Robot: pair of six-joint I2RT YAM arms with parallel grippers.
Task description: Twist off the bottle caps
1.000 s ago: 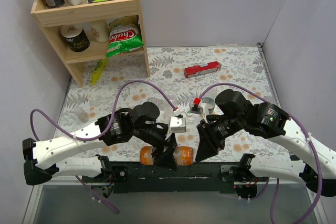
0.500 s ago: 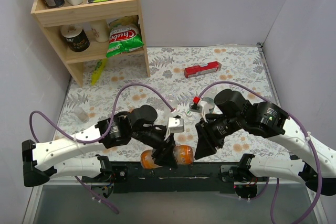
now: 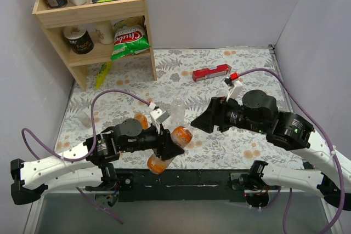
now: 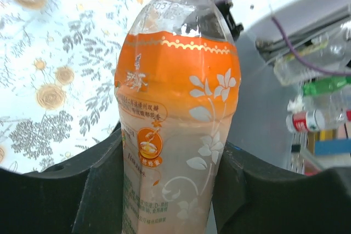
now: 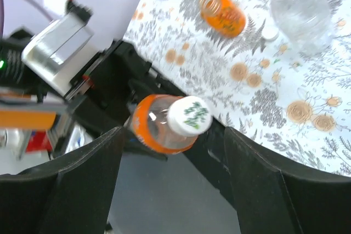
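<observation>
The floral tabletop (image 3: 241,64) fills the scene, with a wooden shelf (image 3: 93,12) of tins and packets at its far left corner. Both arms reach in from the near edge toward the middle.

The left claw (image 4: 170,190) pinches the slim orange bottle (image 4: 178,97) around its lower body, a finger pressed against each side. In the overhead view the bottle is lifted off the cloth and tilted over the near edge of the tabletop, with its top pointing up toward the right arm.

The right claw (image 5: 173,135) is spread wide. Its wrist view looks down the bottle from the cap end, with the fingers well out to either side and touching neither bottle nor cap. From overhead this claw sits near the bottle's top but apart from it.

A clear plain bottle (image 3: 176,110) stands on the cloth behind the held bottle, and a short orange bottle (image 3: 141,120) stands just to its left. Both necks look bare in the right wrist view.

A red rectangular box (image 3: 211,73) lies farther back, well apart from the bottles.

The pale cap (image 5: 190,114), printed with green, sits on the slim orange bottle's neck. A small white cap (image 5: 269,34) lies on the cloth just beside the clear plain bottle.
</observation>
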